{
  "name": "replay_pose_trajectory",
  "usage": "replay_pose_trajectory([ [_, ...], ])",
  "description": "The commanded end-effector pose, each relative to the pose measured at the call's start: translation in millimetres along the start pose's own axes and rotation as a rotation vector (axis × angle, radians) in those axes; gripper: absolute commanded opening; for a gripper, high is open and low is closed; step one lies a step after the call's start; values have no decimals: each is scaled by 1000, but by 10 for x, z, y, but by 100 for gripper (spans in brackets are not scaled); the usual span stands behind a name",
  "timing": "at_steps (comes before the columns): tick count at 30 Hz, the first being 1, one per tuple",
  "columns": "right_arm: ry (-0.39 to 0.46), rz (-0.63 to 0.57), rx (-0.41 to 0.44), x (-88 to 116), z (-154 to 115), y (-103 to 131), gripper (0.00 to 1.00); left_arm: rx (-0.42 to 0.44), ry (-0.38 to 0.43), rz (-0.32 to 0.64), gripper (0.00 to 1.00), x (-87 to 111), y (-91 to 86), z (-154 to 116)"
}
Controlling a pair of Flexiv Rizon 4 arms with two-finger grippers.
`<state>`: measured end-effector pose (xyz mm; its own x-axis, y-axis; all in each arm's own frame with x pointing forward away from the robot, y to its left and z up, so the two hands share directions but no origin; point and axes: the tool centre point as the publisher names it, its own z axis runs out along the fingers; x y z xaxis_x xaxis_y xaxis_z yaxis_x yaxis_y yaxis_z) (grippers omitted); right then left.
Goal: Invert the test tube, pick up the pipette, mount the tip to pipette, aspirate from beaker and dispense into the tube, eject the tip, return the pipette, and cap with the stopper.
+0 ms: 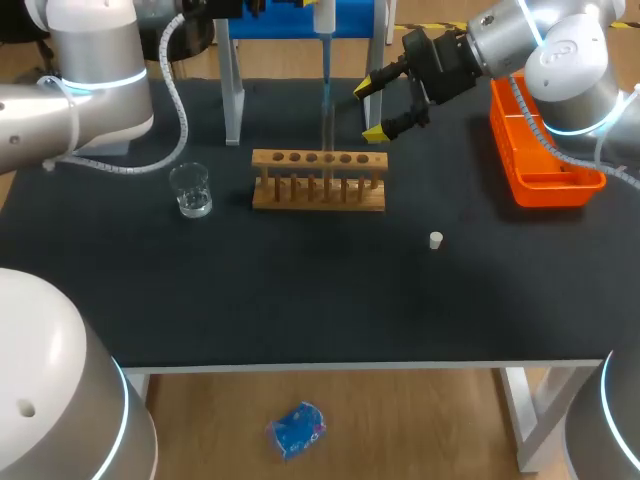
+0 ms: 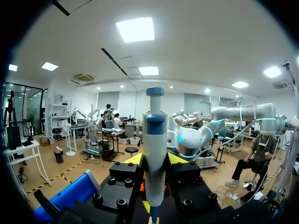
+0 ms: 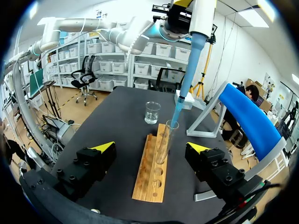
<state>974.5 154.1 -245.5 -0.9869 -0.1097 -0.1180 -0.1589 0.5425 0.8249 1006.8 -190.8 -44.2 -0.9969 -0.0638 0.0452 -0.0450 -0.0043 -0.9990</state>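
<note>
Over the middle of the black worktop (image 1: pixel 300 290), the left claw (image 2: pixel 154 159) is clenched on the pipette (image 2: pixel 154 140) and holds it upright. The pipette's blue lower end (image 3: pixel 183 93) reaches down to the mouth of the test tube (image 3: pixel 164 142). That tube stands upright in a hole of the wooden rack (image 1: pixel 320 190). The right claw (image 1: pixel 370 110) is released, with its yellow-tipped fingers wide apart and nothing between them. It hangs near the rack's right end, on the far side. From its own wrist camera the rack and tube lie just ahead of it. A glass beaker (image 1: pixel 190 190) with a little clear liquid stands left of the rack, apart from it. A small white stopper (image 1: pixel 435 240) lies alone on the worktop, nearer the front and to the rack's right. An orange tray (image 1: pixel 545 185) sits at the right edge. A blue stand (image 1: pixel 300 20) rises behind the rack.
</note>
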Motion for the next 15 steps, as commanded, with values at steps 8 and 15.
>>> replay_pose_trajectory([
  [8,0,-1,1,1,-5,-5,100,-5,-25,20,0,60,74,29],
  [15,0,-1,1,1,-5,-5,100,-2,-28,18,0,59,141,31],
])
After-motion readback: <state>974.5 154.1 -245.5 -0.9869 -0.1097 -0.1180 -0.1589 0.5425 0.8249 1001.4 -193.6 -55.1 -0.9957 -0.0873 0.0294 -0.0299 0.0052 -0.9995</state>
